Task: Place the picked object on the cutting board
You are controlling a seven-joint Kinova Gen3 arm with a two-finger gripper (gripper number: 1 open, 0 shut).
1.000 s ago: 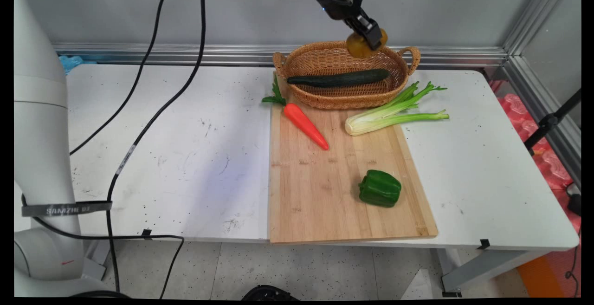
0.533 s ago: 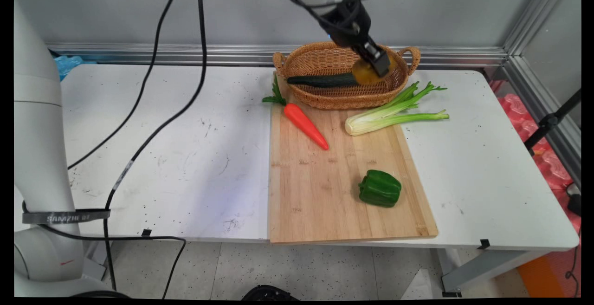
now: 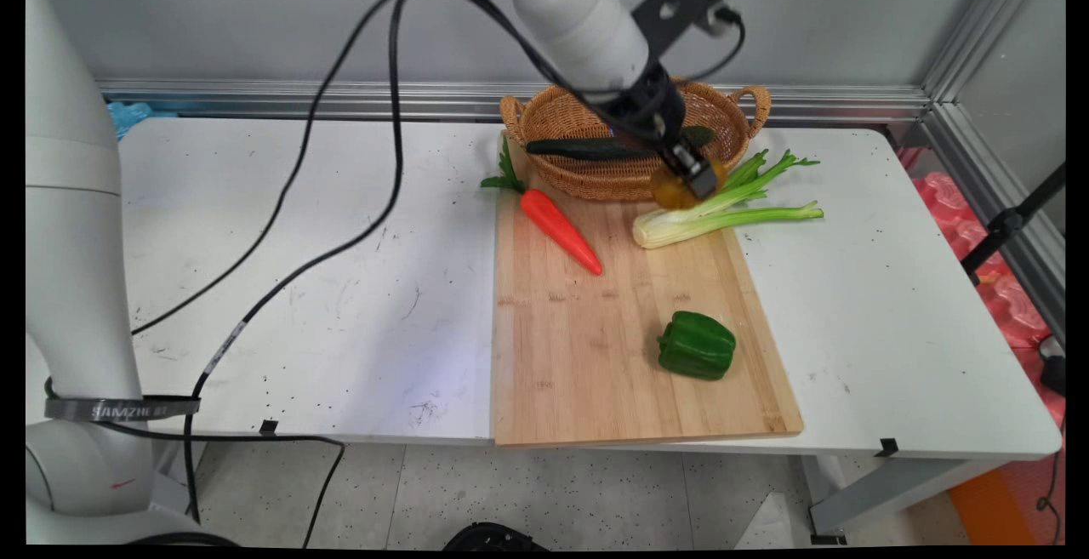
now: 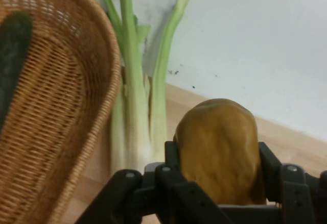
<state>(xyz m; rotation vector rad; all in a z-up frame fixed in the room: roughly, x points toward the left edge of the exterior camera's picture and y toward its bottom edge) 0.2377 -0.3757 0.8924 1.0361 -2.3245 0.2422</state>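
Lowered from above the woven wicker basket (image 3: pixel 595 180), the gripper (image 3: pixel 691 178) pinches a smooth potato (image 4: pixel 219 150) in its jaws, beside ribbed celery (image 3: pixel 723 214) near the surface's far edge.

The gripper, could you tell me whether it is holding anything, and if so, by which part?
The gripper holds a brownish-yellow potato, its fingers clamped on the potato's two opposite sides, low down near the linkage.

The claw (image 3: pixel 691 178) grips a brownish-yellow potato (image 3: pixel 672 191) just over the wicker basket's (image 3: pixel 595 180) near rim, beside the celery (image 3: pixel 723 210); a cucumber (image 3: pixel 578 149) lies in the basket.
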